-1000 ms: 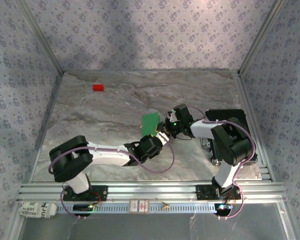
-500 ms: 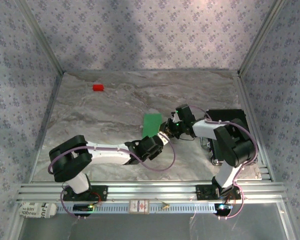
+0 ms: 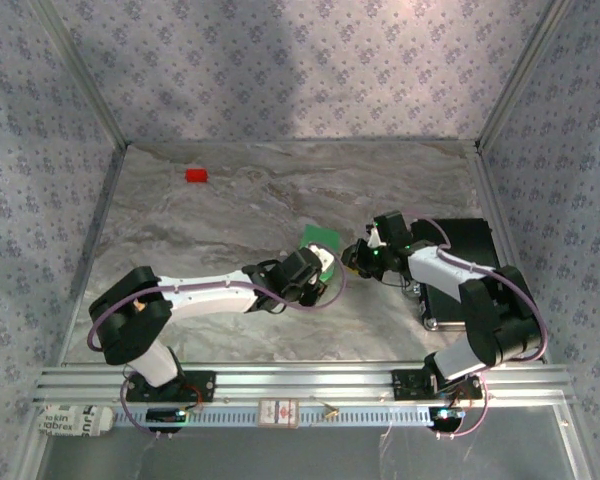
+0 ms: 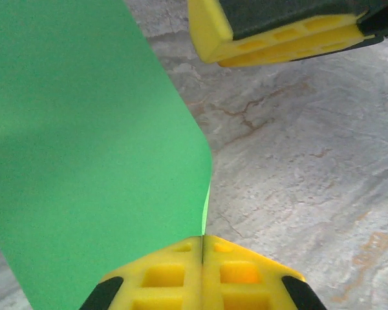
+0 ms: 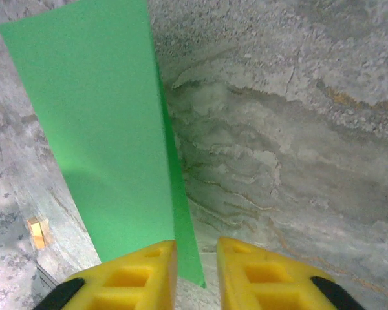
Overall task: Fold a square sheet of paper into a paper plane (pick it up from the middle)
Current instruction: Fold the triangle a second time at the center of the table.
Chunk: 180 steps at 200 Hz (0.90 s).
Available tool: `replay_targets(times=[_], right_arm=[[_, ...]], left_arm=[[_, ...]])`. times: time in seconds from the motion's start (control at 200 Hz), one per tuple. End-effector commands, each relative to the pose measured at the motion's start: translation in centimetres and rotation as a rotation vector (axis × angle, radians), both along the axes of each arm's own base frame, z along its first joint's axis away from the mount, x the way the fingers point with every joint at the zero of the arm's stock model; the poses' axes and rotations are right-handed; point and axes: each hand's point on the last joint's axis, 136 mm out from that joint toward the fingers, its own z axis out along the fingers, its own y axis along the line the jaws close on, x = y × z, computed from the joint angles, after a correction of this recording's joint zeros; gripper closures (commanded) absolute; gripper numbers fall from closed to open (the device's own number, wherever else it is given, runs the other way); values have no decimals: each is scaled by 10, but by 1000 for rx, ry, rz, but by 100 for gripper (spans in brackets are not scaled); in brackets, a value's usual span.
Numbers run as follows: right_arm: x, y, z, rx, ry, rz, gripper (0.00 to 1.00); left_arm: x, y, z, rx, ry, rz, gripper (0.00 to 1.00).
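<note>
The paper sits near the middle of the marble table in the top view, a small green patch between the two arms. The left gripper reaches it from the near left. The right gripper is just beside it on the right. A red block lies well apart at the far left.

From the left wrist, the paper covers the left half of the picture, and its right edge curves down into the seam of the left gripper. The two yellow fingers are pressed together with the paper's edge pinched between them. A yellow finger of the right gripper crosses the top of the frame, apart from the paper.

From the right wrist, the paper is a long green strip that runs from the upper left down to the fingers. A second, darker layer shows along its right edge. The right gripper is released, with a clear gap between its fingers. The paper's lower corner dips into that gap, close by the left finger, and is not clamped.
</note>
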Motion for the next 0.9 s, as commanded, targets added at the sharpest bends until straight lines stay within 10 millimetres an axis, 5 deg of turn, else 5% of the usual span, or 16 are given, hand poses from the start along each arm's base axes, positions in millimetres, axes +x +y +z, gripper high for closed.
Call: replay_targets(times=[0.0,0.275,0.894], right_arm=[[-15,3,-3,-4,22,53,80],[-22,22,-1,-6,5,108,84],[-43,72,-37,-45,22,155,100]], left_arm=[[-1,-2,6,-18,57,50,100],[29,35,-2,59,11,222,100],[24,33,-17,42,106,228,97]])
